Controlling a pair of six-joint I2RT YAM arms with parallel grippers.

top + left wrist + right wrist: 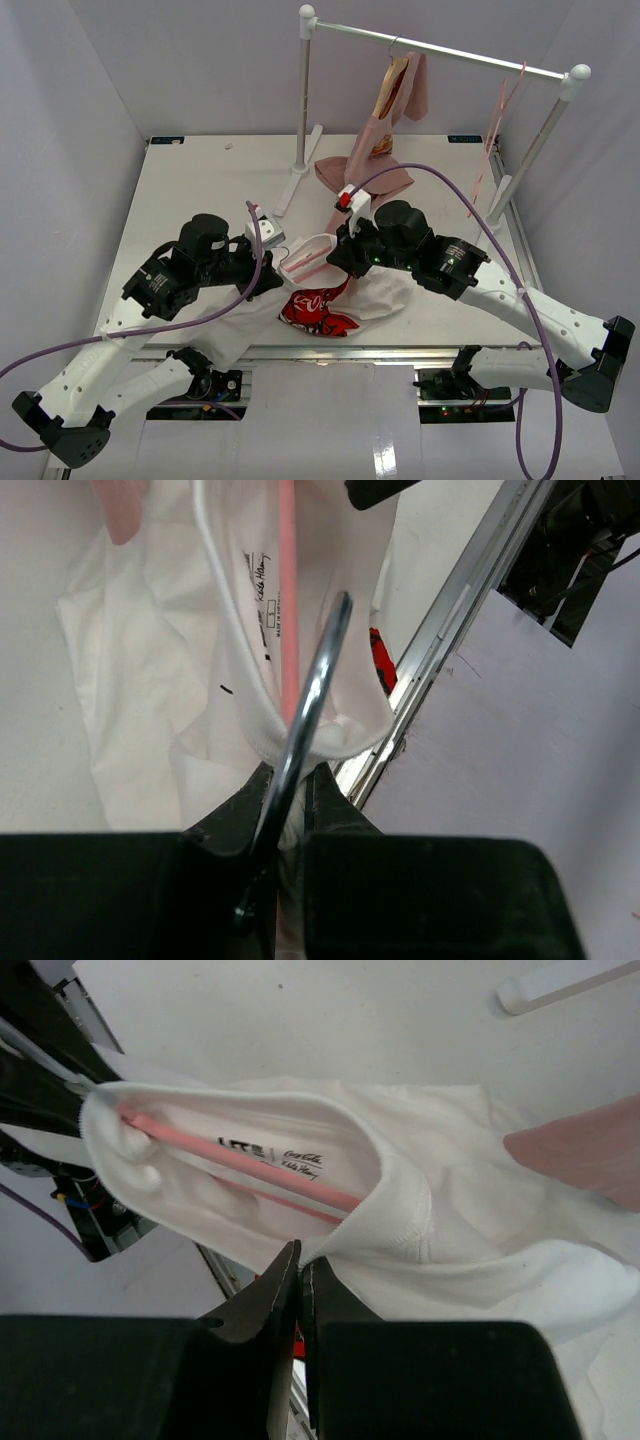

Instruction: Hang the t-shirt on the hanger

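Note:
The white t-shirt lies bunched at the table's near edge, with its red graphic facing up. Its collar is lifted and stretched open between both grippers. The thin pink hanger sits inside the collar opening; it also shows in the left wrist view and the right wrist view. Its dark metal hook runs down across my left fingers. My left gripper is shut on the collar's rim. My right gripper is shut on the opposite side of the collar.
A white clothes rail stands at the back, its feet on the table. A dusty-pink garment hangs from it and drapes onto the table. A second pink hanger hangs at the rail's right end. The metal table edge is just beyond the shirt.

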